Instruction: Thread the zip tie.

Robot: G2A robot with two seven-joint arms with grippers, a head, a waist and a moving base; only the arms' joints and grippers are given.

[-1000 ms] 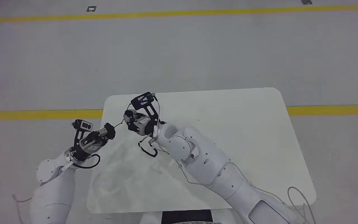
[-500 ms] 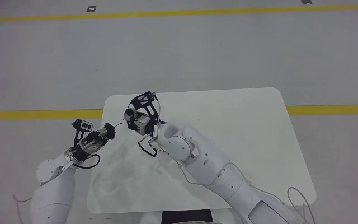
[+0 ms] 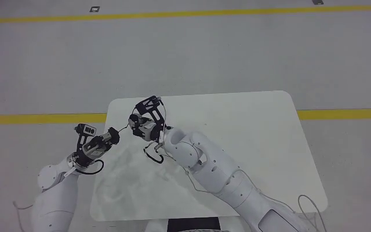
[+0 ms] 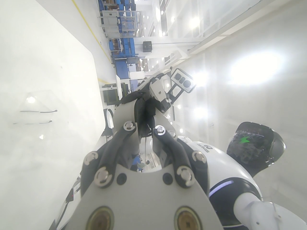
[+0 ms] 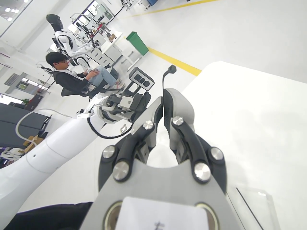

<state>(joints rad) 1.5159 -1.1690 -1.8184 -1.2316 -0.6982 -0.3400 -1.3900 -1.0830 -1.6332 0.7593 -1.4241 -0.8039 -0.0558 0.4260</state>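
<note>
threading | my right gripper (image 5: 163,111) pinches the zip tie (image 5: 165,84) just below its head (image 5: 171,68), which pokes out past the pinch; left gripper (image 3: 114,134) pinches the tail (image 3: 122,128), close opposite | I judge: square the tail to the head; ease in slowly; no twisting

White table (image 3: 261,133), rounded corners. Clear tray (image 5: 259,199) lying on it. Yellow floor line (image 3: 191,13) beyond the table. Green bin (image 5: 137,41) next to a far desk (image 5: 112,40).

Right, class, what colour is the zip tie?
The zip tie is black, clearest in the right wrist view.
</note>
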